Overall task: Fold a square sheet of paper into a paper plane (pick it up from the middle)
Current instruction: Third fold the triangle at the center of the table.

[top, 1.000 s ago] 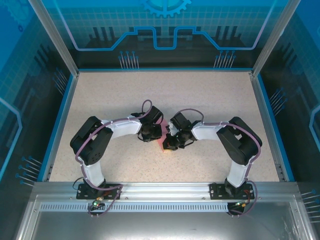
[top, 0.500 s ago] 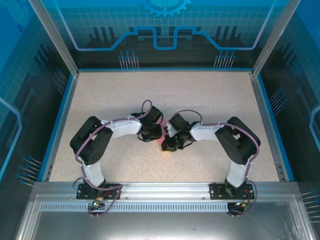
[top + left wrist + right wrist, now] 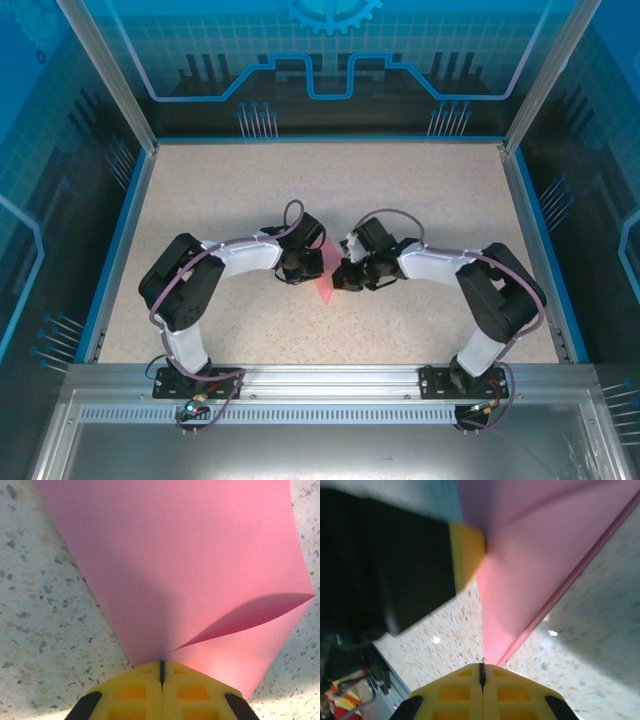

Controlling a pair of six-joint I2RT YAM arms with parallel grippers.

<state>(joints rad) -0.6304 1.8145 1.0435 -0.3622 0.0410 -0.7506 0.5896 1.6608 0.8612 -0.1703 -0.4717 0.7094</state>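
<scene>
The square sheet of paper [image 3: 322, 290] is pink-red and partly folded, and it shows as a narrow pointed strip between the two grippers near the table's middle. My left gripper [image 3: 308, 273] is shut on it. In the left wrist view the sheet [image 3: 190, 565] fans out from the closed yellow jaws [image 3: 161, 666], with one flap curling up on the right. My right gripper [image 3: 345, 280] is also shut. In the blurred right wrist view the paper [image 3: 520, 580] narrows to a tip at the closed jaws [image 3: 481, 667]. The left gripper's yellow finger [image 3: 467, 550] stands close ahead.
The speckled beige table [image 3: 220, 190] has a blue border and metal frame posts at the sides. A blue printed backdrop stands behind it. Both arm bases sit on the metal rail [image 3: 330, 385] at the near edge, with the two wrists almost touching.
My right arm has swung outward to the right, and its gripper has shifted up and right, uncovering more of the paper. The left arm has not moved.
</scene>
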